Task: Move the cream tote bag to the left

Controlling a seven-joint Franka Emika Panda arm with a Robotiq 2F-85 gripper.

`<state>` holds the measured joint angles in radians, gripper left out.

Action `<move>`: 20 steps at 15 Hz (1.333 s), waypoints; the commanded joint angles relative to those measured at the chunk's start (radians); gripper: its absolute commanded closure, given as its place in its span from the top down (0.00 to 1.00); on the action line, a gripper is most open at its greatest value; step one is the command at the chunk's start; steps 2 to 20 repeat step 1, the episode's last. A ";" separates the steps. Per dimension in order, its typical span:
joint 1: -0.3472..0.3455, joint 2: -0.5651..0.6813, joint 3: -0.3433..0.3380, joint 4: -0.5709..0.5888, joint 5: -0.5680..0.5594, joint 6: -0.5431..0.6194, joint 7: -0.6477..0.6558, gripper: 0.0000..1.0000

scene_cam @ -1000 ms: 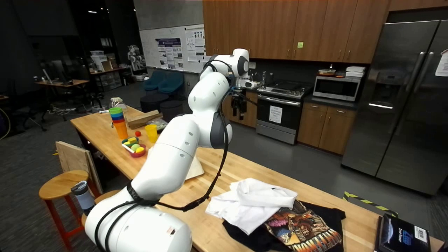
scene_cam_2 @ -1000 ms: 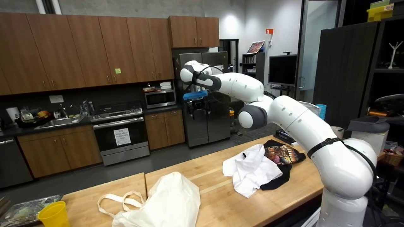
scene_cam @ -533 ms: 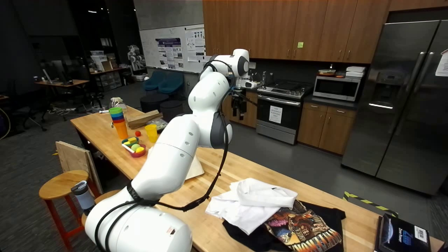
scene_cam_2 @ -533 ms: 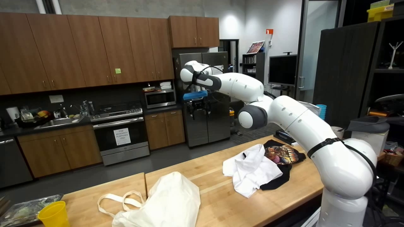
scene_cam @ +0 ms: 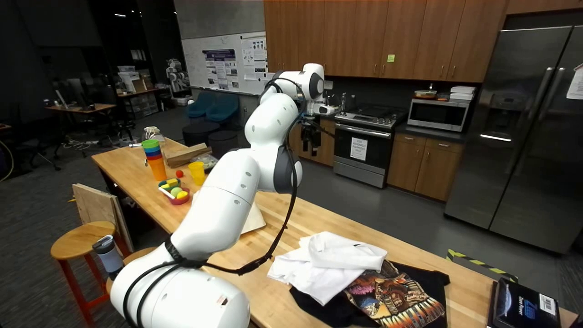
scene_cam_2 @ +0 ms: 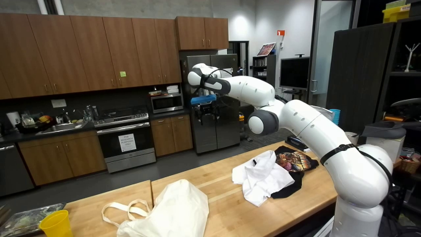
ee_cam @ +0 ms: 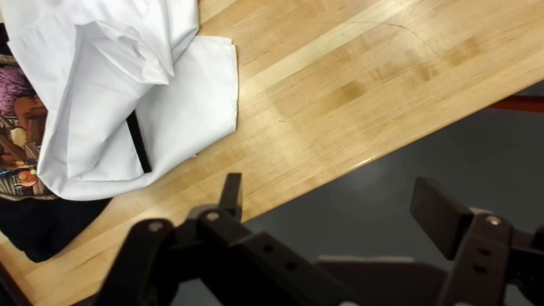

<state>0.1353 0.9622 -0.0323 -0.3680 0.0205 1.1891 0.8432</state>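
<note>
Cream tote bag (scene_cam_2: 177, 210) was just kinda slumped on the wooden table (scene_cam_2: 227, 214) in an exterior view, straps flopped out toward the yellow cup (scene_cam_2: 56, 223), body lying across the seam in the tabletop; the Robotiq gripper (ee_cam: 333, 204) hung in the air well apart from it, jaws spread super wide, with the table's edge and grey floor (ee_cam: 369, 182) showing between them in the wrist view; a white cloth (scene_cam_2: 263, 177) lay bunched up partly over a black printed shirt (scene_cam: 396, 296) on the same table
</note>
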 commanded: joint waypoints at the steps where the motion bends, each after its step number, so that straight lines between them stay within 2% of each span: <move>1: -0.001 -0.013 0.001 -0.022 -0.002 0.008 -0.002 1.00; 20: -0.001 -0.013 0.001 -0.022 -0.002 0.008 -0.002 1.00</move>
